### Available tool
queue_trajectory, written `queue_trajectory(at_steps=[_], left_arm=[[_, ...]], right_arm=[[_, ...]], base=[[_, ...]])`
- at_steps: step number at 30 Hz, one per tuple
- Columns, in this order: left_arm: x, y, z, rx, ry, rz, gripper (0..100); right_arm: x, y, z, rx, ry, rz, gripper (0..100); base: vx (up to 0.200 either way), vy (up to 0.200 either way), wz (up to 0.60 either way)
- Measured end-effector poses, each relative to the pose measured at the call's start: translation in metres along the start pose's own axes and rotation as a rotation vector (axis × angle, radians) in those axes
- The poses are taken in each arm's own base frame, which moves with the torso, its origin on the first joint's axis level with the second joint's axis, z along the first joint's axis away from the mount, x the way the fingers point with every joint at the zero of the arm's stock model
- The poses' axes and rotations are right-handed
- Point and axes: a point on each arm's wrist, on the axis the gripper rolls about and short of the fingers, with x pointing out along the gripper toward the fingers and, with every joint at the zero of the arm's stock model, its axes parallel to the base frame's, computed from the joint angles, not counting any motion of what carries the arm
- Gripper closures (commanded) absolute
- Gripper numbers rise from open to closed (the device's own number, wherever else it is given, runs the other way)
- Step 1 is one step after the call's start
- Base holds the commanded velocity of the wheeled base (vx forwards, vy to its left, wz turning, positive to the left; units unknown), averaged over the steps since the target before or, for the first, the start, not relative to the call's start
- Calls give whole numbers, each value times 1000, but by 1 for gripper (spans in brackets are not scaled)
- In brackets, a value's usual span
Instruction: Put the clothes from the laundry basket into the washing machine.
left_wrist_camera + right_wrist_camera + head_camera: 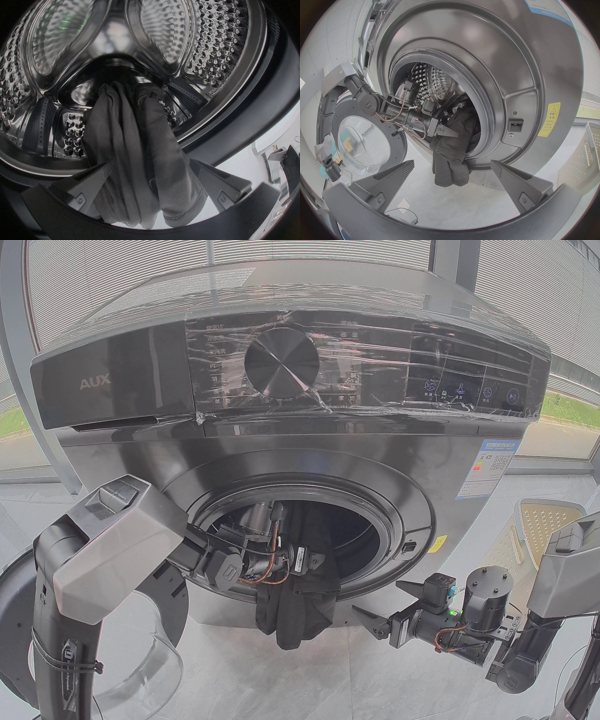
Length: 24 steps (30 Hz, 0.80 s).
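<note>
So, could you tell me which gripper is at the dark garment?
The left gripper, open astride the dark garment at the drum mouth; the right gripper hangs outside, empty.

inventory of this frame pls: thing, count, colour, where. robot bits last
washing machine: 1, dark grey, centre
dial: 1, dark metal, mid control panel
drum: 1, silver, inside the opening
door: 1, dark rim, clear glass, open on robot's left
garment: 1, black, over the opening's lower lip, part inside, part hanging out
laundry basket: 1, beige, floor, robot's right
left gripper: 1, dark, open, astride the garment at the opening
right gripper: 1, dark, open, low before the machine, clear of the garment
</note>
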Motion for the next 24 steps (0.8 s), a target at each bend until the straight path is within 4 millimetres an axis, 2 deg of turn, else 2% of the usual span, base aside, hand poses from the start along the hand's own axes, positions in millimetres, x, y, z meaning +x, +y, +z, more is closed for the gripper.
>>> queue_trajectory(at_steps=[12, 13, 20, 24], left_arm=[[13, 0, -19, -4, 31, -1, 0], [14, 0, -21, -3, 37, 0, 100], [24, 0, -28, -1, 26, 6, 100], [28, 0, -25, -12, -22, 16, 100]], right_arm=[[0, 2, -1, -3, 2, 9, 0], [0, 2, -1, -3, 3, 9, 0], [0, 4, 0, -4, 0, 15, 0], [-1, 6, 0, -6, -2, 22, 0]], base=[[0, 0, 0], [0, 0, 0], [0, 0, 0], [0, 0, 0]])
